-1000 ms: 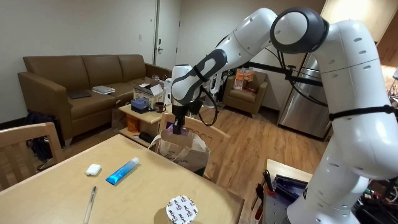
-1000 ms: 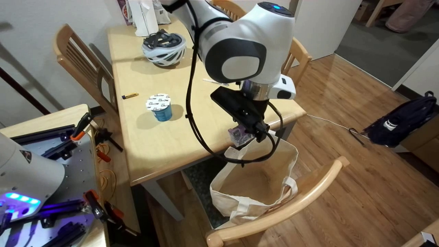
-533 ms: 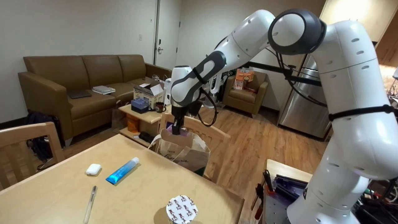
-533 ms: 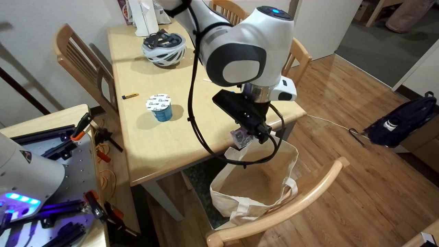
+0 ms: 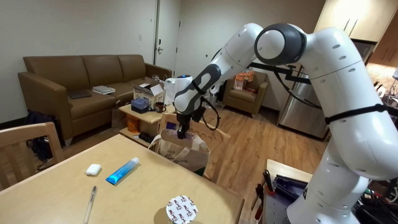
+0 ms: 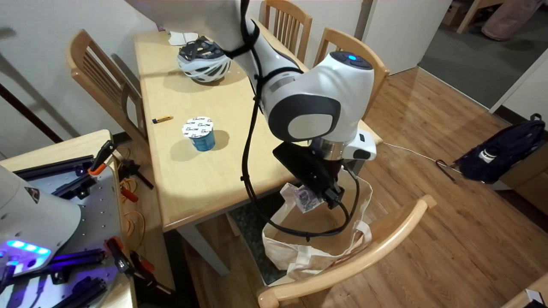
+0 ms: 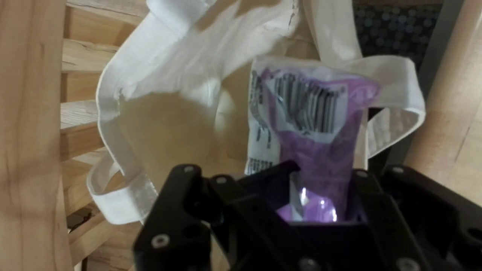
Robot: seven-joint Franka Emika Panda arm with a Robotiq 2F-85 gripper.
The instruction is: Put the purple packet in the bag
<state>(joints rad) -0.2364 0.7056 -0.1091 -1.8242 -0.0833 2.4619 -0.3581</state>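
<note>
The purple packet [image 7: 318, 146] is gripped between the jaws of the gripper [image 7: 324, 180] and is held at the mouth of the open bag [image 7: 162, 71]; whether its lower end is below the rim cannot be told. The bag is carried by a chair [image 6: 338, 280] beside the surface [image 6: 184, 188]. On this surface a lidded cup [image 6: 203, 140] is seen in both exterior views; farther along it, a helmet [image 6: 204, 65] is shown in an exterior view.

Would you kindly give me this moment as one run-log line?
Hand: closed on purple packet | Location: at open mouth of bag | Bag: between table and chair back | Status: not yet released
</note>
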